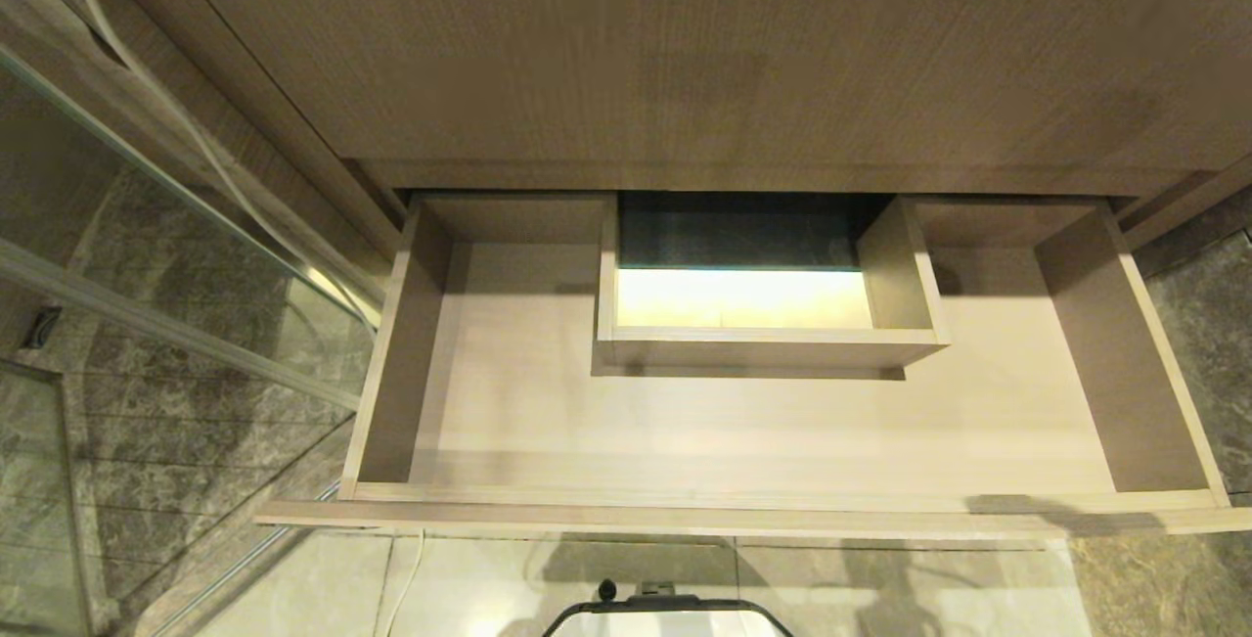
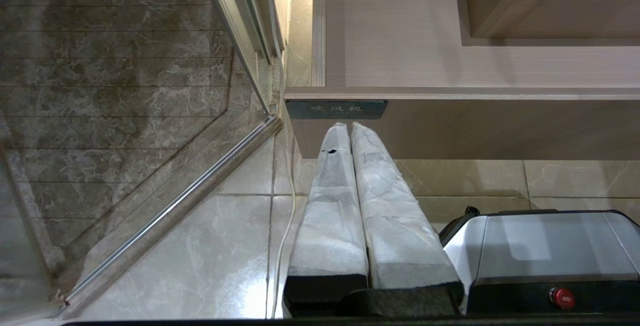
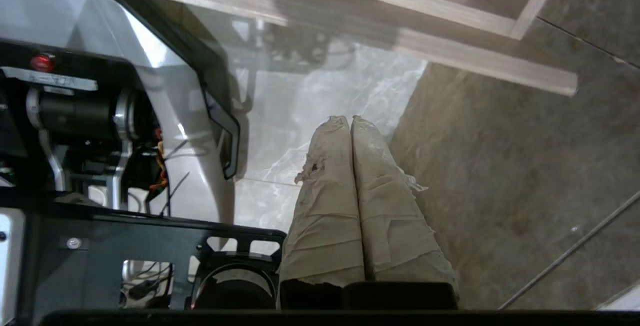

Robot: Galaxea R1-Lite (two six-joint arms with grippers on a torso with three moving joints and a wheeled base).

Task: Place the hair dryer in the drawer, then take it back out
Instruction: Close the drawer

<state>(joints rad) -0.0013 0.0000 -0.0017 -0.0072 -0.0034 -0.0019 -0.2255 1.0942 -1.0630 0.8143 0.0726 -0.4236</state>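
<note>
The drawer [image 1: 782,441] stands pulled out: wide, shallow, pale grained wood, with a boxed rectangular cutout [image 1: 773,343] at mid-back and a small dark label [image 2: 336,109] on its front. The hair dryer appears in no view. The left gripper [image 2: 350,128] hangs below the label, its cloth-wrapped fingers pressed together and empty. The right gripper [image 3: 350,121] points down over glossy marble floor tiles [image 3: 310,110], fingers together, holding nothing.

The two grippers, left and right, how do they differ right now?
The left gripper points at the drawer's front, just below its dark label; the right gripper points at the floor by the drawer's corner. The left fingers' wrapping is whiter with one small tear; the right's is more frayed. Both are shut and hold nothing.
</note>
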